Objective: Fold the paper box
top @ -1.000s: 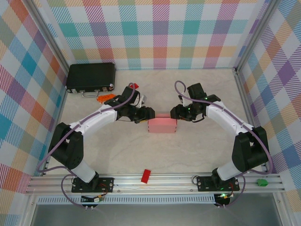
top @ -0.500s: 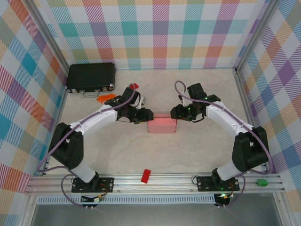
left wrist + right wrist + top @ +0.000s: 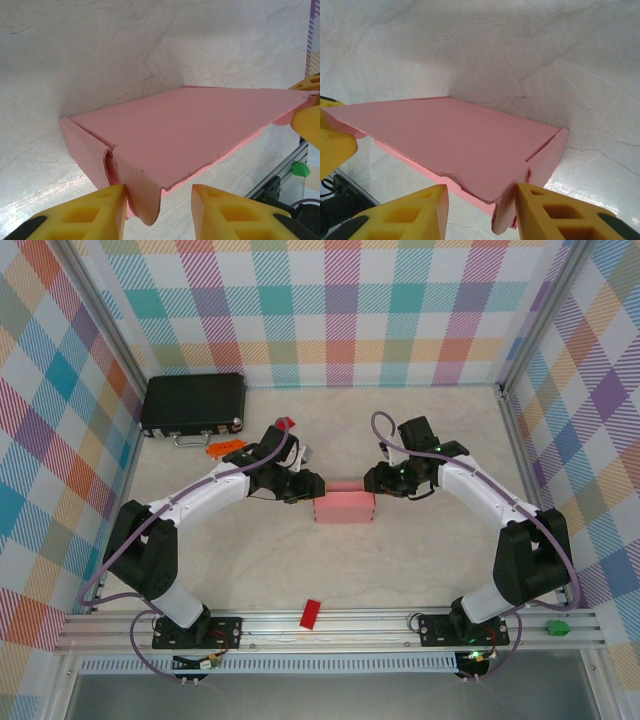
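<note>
Mid-frame, top view: paper box [image 3: 344,506] flanked by left gripper [image 3: 158,199], right gripper [image 3: 481,200]; both half-open astride end flaps, likely for tucking.

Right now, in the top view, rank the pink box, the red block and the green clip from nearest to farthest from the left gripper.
1. Pink box, mid-table, right at the left gripper.
2. Red block, by the front rail.
3. Green clip, far right end of the rail.
</note>
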Controlling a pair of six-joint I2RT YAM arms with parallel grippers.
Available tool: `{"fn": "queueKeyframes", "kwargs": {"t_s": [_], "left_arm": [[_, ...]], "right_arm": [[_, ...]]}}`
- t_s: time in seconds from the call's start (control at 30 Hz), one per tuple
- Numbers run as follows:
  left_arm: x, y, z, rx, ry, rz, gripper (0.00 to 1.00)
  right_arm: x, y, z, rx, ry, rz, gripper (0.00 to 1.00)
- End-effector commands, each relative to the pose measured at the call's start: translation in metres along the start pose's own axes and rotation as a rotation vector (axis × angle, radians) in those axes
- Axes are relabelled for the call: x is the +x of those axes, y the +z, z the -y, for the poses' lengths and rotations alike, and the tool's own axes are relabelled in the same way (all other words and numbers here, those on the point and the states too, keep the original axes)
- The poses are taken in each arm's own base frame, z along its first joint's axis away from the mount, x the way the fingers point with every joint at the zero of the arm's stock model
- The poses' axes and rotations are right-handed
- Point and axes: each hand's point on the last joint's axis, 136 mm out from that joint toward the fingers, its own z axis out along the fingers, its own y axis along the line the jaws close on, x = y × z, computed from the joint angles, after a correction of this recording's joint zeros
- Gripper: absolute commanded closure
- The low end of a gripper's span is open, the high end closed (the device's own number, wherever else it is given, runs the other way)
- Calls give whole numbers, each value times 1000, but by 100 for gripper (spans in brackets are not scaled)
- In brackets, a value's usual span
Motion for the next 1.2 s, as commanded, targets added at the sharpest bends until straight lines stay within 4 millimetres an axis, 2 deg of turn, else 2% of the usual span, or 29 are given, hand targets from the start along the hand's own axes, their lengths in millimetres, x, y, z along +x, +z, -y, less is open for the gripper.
{"fn": "queueKeyframes", "kwargs": {"t_s": [0.0, 0.33, 0.6, 0.9, 1.17], "left_arm": [[3, -3, 8, 7, 27, -12, 64], [7, -5, -3, -57, 44, -23, 67], [7, -7, -3, -62, 58, -22, 72], [-2, -20, -1, -94, 89, 40, 67], [-9, -33, 0, -111, 110, 105, 62]], "right_arm": [[0, 0, -6, -15, -16, -4, 61], [6, 2, 2, 19, -16, -18, 69], [8, 4, 5, 26, -15, -23, 74], [2, -6, 3, 45, -27, 28, 65], [2, -11, 4, 63, -35, 40, 65]]}}
